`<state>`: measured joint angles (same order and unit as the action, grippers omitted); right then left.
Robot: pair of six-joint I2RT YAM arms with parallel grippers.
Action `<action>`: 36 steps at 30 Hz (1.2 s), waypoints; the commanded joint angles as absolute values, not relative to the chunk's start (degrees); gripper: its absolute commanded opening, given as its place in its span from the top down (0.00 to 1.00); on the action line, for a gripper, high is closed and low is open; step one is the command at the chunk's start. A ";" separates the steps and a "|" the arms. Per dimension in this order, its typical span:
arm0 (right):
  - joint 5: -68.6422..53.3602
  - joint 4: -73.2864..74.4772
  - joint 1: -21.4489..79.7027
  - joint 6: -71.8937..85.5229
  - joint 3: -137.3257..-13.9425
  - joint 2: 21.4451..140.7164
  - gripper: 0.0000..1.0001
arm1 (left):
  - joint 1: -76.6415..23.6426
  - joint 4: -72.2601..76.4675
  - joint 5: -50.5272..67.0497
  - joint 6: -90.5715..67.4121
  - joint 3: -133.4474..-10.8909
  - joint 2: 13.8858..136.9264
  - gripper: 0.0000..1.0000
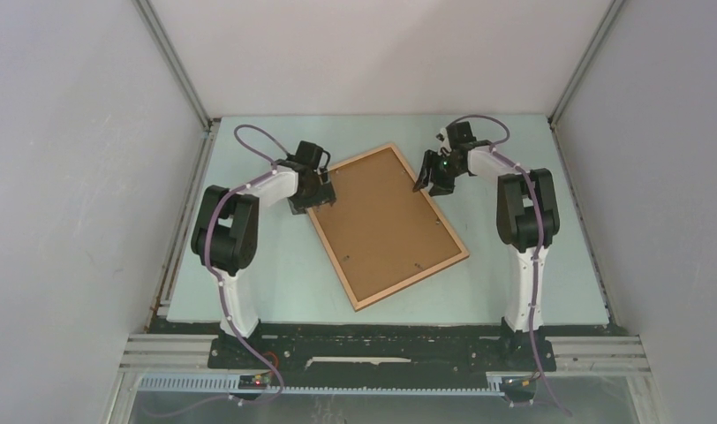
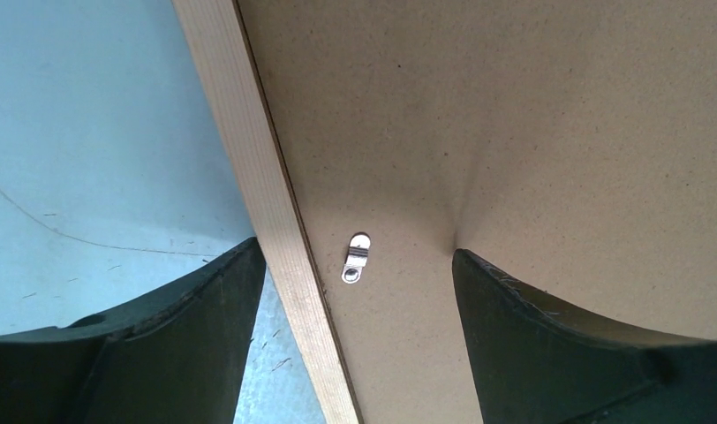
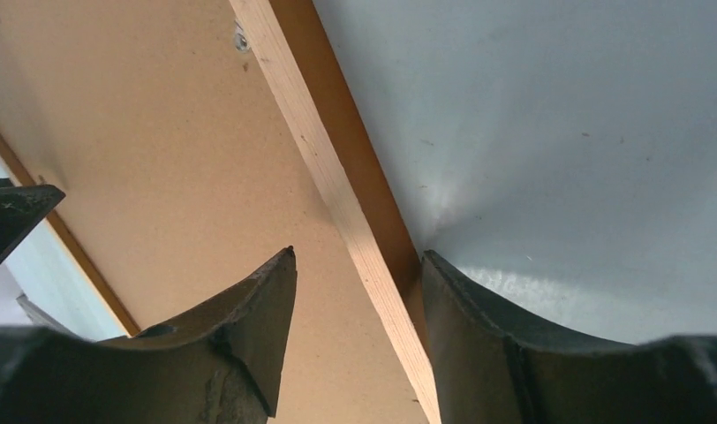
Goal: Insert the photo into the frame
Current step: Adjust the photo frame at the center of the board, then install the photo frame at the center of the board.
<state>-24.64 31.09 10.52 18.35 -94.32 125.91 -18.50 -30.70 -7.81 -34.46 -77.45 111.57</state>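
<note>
Top view high, rear, looking down; wrist views close above opposite frame (image 1: 411,283) rails, shared overhead

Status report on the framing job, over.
Left gripper open, astride one long rail of the frame. Right gripper open, astride the opposite rail. Backing board fills the frame; photo not in view.

Light: bright, even, diffuse, from overhead.
Shadows: faint, soft-edged, along the thin orange-brown wooden frame (image 1: 411,283); a grey smudge on the flat brown hardboard panel (image 2: 514,132).
Glare: mild white sheen on the pale blue-grey counter (image 3: 532,274).
Focus: overhead view sharp; black fingers (image 3: 514,353) of the right hand (image 3: 358,252) dark, detail lost.
</note>
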 commanded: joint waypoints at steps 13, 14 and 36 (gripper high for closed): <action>-15.25 36.69 12.75 17.24 -97.41 127.35 0.74 | -18.83 -32.64 -9.89 -39.49 -78.35 108.97 0.09; -15.85 36.54 12.73 17.17 -97.46 127.36 0.75 | -18.81 -32.98 -10.53 -39.39 -78.50 109.18 0.11; -19.78 37.17 11.34 17.09 -98.66 129.37 0.92 | -16.26 -31.35 -11.72 -40.04 -75.41 107.15 0.34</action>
